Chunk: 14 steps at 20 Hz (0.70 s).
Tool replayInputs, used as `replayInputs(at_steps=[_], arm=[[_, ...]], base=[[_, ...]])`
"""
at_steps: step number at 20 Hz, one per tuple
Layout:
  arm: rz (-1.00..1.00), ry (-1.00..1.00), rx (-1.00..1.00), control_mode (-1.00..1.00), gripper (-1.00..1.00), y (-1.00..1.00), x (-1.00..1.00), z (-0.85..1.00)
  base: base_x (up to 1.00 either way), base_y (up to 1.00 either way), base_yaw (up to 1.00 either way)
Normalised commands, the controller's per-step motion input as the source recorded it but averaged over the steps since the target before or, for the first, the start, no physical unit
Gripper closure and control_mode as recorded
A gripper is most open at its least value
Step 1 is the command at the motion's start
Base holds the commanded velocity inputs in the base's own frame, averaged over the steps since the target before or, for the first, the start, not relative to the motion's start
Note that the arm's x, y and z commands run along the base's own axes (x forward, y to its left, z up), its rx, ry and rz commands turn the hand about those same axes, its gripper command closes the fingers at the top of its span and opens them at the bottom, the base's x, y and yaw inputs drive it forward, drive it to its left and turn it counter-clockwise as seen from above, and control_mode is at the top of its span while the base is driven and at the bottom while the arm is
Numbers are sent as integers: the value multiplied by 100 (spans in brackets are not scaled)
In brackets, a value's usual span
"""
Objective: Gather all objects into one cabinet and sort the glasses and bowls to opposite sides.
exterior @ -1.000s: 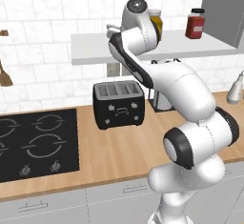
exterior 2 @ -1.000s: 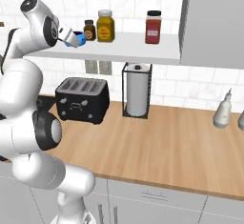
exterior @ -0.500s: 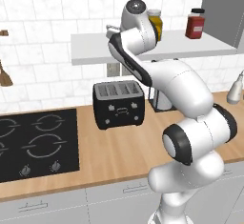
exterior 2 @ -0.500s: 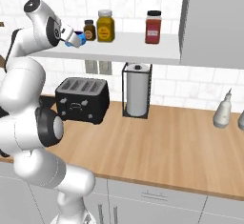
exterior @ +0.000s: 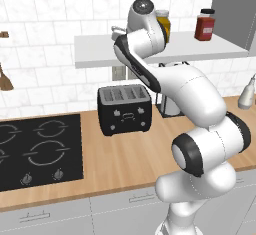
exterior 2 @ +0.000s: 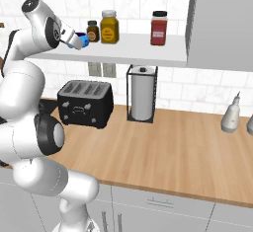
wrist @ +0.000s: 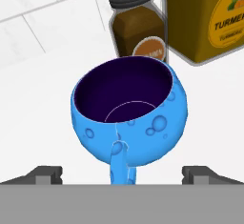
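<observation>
A small blue bowl (wrist: pixel 128 118) with a dark inside and a short handle stands upright on the white wall shelf (exterior 2: pixel 123 53). The handle points back at the hand. My gripper (wrist: pixel 123 173) is open just short of it, one fingertip on each side and level with the handle, touching nothing. From the right base view, the gripper (exterior 2: pixel 75 40) is at the shelf's left part, right against the blue bowl (exterior 2: pixel 84 39). The glasses are out of view.
Behind the bowl stand a brown spice jar (wrist: pixel 136 20) and a yellow turmeric jar (wrist: pixel 205 18); a red jar (exterior 2: pixel 159 27) is farther right. A grey wall unit (exterior 2: pixel 222 23) ends the shelf. Below are a toaster (exterior 2: pixel 85 102), paper towel holder (exterior 2: pixel 142 93) and hob (exterior: pixel 35 149).
The hand has crept a little nearer to the blue bowl along the shelf. Its jaws stay wide and the bowl has not moved.
</observation>
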Motion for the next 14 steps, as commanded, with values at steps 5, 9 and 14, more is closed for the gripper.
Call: replayInputs(at_steps=[5, 9, 14], arm=[[0, 0, 0, -100, -100, 0, 0, 0], [0, 0, 0, -100, 100, 0, 1, 0], [0, 0, 0, -100, 100, 0, 0, -1]], base=[[0, 0, 0], [0, 0, 0], [0, 0, 0]])
